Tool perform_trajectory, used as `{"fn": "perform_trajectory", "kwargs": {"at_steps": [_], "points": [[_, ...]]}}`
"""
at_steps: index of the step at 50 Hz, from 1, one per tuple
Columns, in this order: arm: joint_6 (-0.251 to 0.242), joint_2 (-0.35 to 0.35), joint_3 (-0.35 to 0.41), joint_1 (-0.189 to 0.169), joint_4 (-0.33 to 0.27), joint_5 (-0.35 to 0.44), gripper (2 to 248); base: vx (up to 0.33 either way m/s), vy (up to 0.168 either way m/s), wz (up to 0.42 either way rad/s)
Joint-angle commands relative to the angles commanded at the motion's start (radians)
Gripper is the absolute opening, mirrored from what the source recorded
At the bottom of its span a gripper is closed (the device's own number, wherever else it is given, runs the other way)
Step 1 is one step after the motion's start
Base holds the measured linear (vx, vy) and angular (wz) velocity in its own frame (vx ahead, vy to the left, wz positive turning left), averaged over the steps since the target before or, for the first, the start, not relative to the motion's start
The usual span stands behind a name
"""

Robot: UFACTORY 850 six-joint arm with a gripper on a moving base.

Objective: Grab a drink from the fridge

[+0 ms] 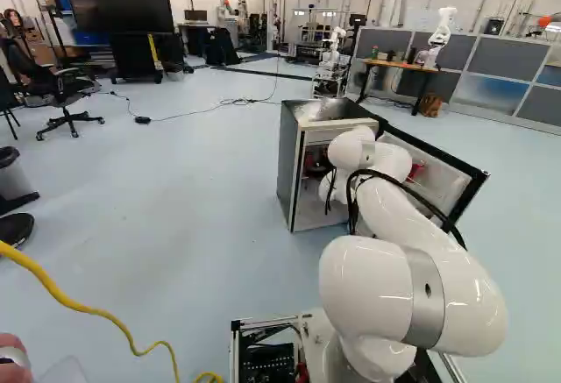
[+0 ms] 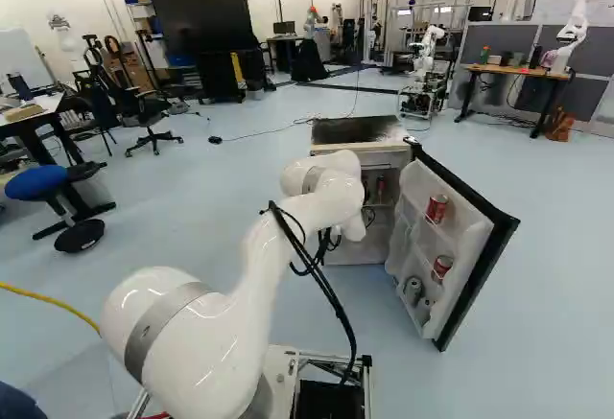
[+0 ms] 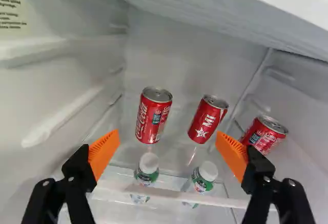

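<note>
Pale blue floor (image 2: pixel 225 194) all round the fridge (image 1: pixel 289 168), and its door (image 2: pixel 460 256) is already open, so that part's sorted. The gripper (image 3: pixel 168 134) is facing the shelves with its fingers spread wide, nothing between them in its hold. Two red cans (image 3: pixel 153 116) (image 3: pixel 207 120) stand ahead of it, with a third can (image 3: pixel 263 135) just past one finger (two bottles (image 3: pixel 147 169) (image 3: pixel 204 177) sit lower down). Still needed, I'd guess: choose one, move in, grip, back out.
</note>
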Motion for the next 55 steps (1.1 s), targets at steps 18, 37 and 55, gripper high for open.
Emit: {"fn": "perform_trajectory", "kwargs": {"at_steps": [18, 37, 55], "points": [[0.000, -0.051, -0.089, 0.006, 0.000, -0.036, 247, 0.000, 0.000, 0.000], [0.000, -0.086, -0.149, 0.020, 0.000, -0.037, 247, 0.000, 0.000, 0.000], [0.000, -0.117, -0.202, 0.031, 0.000, -0.037, 247, 0.000, 0.000, 0.000]]}}
